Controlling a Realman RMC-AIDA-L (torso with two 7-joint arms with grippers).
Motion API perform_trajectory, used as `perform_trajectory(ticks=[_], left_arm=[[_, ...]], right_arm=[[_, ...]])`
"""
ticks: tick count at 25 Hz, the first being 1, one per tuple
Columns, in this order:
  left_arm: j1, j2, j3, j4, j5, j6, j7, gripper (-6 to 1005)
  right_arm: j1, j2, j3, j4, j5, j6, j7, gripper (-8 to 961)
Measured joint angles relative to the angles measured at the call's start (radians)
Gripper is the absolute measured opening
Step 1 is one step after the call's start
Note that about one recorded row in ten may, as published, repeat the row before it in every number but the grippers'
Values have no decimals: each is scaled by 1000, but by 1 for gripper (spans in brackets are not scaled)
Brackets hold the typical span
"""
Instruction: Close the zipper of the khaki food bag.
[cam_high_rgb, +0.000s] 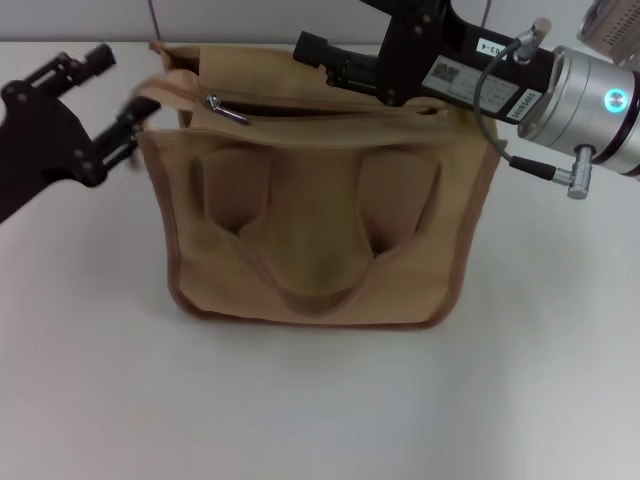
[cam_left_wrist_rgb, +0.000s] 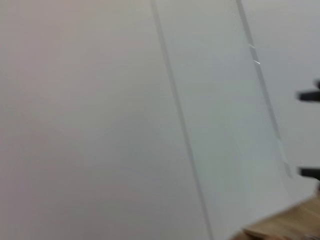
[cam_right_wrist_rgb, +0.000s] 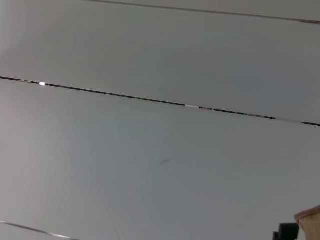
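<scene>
Head view looks down on a white table (cam_high_rgb: 320, 400) with the khaki food bag (cam_high_rgb: 315, 240) standing upright in the middle, its front face toward the camera. That face carries the two wide ends of a fabric handle (cam_high_rgb: 310, 285) drooping in a curve between them. Darker brown trim runs along the bag's edges. Along the top, the zipper (cam_high_rgb: 300, 105) is mostly open, showing a dark gap, and its shiny silver pull tab (cam_high_rgb: 227, 109) lies near the bag's left end.

At the bag's upper left corner sits the left gripper (cam_high_rgb: 128, 125), its black fingers spread apart, with the lower fingertip touching or just beside the corner trim. Whether it actually pinches the fabric cannot be told. Over the back of the bag's top edge, the right gripper (cam_high_rgb: 312, 50) reaches in from the right side, its silver wrist glowing with a small blue light. Its fingers point left above the rear edge; they are open.

Left wrist view shows mostly pale wall, with two dark fingertips at one edge and a sliver of tan fabric in a corner. Right wrist view shows pale wall and a small tan corner.
</scene>
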Motion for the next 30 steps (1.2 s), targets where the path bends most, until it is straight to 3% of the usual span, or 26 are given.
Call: perform_trajectory(ticks=[6, 12, 24, 30], left_arm=[[-1, 2, 6, -21, -36, -2, 6, 595], [-3, -1, 76, -31, -38, -39, 23, 590], [-3, -1, 72, -62, -95, -28, 32, 586], [-1, 1, 78, -64, -91, -32, 25, 331]], right_arm=[[-10, 2, 0, 0, 2, -7, 2, 804], [-12, 2, 0, 0, 3, -9, 7, 803], [-12, 2, 0, 0, 3, -10, 8, 803], [-13, 2, 0, 0, 5, -10, 8, 803]])
